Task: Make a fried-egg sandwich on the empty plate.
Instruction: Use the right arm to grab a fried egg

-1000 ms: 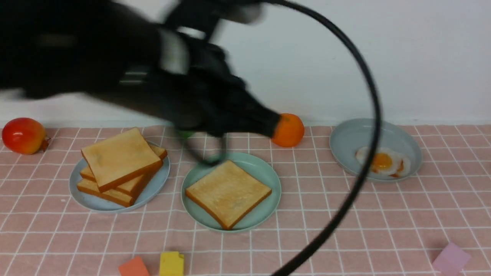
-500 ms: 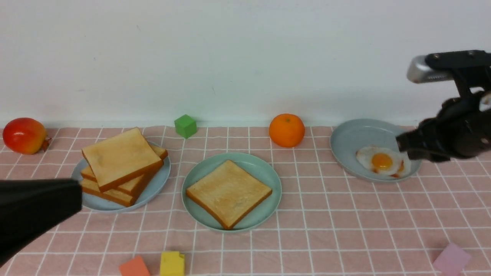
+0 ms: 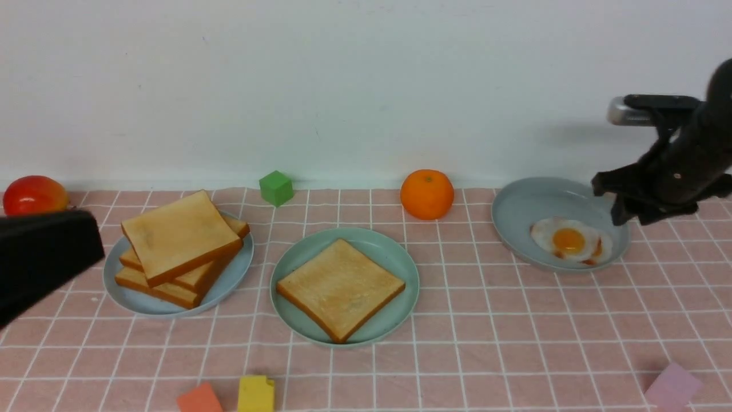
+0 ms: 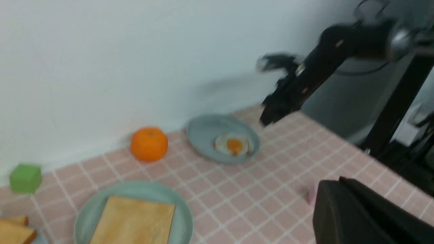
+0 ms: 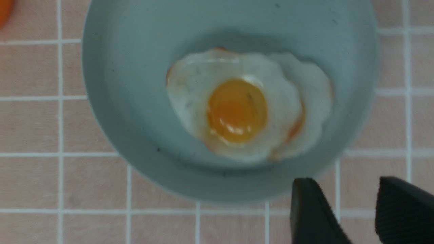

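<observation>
Two pincers are in play, but only one matters for the coming move. The right pincer (image 5: 346,189) stands with its jaws apart and nothing between them; pink counter cloth shows through the gap. It hangs over the right-hand rim of a bluish-grey plate (image 3: 532,200), its tips just outside that rim rather than over the food.

From there the fried egg (image 3: 570,240) lies down and toward the robot's left, well inside the plate. It is flat, with its yolk near the middle and its white spreading widest across the plate from side to side. A second egg peeks out from under its right edge, so I judge a grip should take only the upper white.

Further left, beyond an orange (image 3: 427,194), sits the mint-green plate (image 3: 394,257), already carrying one toast slice (image 3: 340,289); that is where the egg belongs.

At the far left, the left pincer (image 3: 51,252) is closed and empty, beside the stack of toast (image 3: 180,240). The right arm is clearly nearer the egg.
</observation>
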You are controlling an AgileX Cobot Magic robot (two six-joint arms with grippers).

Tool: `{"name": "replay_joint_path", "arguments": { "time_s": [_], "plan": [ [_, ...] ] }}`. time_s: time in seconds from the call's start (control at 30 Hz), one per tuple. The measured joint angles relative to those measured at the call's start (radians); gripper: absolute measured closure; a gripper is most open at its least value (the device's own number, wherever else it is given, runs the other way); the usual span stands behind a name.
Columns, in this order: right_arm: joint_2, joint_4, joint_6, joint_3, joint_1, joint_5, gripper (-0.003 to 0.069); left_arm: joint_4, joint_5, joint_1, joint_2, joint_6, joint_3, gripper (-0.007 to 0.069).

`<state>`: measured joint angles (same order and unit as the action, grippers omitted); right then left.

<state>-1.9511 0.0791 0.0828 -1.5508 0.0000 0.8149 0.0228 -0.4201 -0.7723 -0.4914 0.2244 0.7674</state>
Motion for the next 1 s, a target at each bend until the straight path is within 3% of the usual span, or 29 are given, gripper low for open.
{"name": "replay_joint_path", "arguments": {
  "time_s": [0.2,0.33,0.43,0.5,0.6,1.0],
  "plan": [
    [-0.202,0.088,0.288,-0.252,-0.002,0.135,0.0347,0.0,0.039,0.0,-0.007,0.003,0.0,0.0638],
    [-0.32,0.144,0.369,-0.43,-0.012,0.217,0.0346,0.0,0.029,0.0,-0.007,0.003,-0.001,0.0638],
    [-0.371,0.145,0.31,-0.518,-0.015,0.29,0.0342,0.0,0.021,0.0,-0.007,0.003,-0.001,0.0638],
    [-0.4,0.122,0.164,-0.579,-0.017,0.369,0.034,0.0,0.008,0.0,-0.007,0.003,-0.001,0.0638],
    [-0.403,0.088,0.051,-0.601,-0.019,0.406,0.034,0.001,0.003,0.0,-0.007,0.003,-0.001,0.0638],
    [-0.437,0.059,-0.121,-0.607,-0.03,0.409,0.034,0.045,0.003,0.0,-0.031,0.0,-0.001,0.0638]
  ]
}}
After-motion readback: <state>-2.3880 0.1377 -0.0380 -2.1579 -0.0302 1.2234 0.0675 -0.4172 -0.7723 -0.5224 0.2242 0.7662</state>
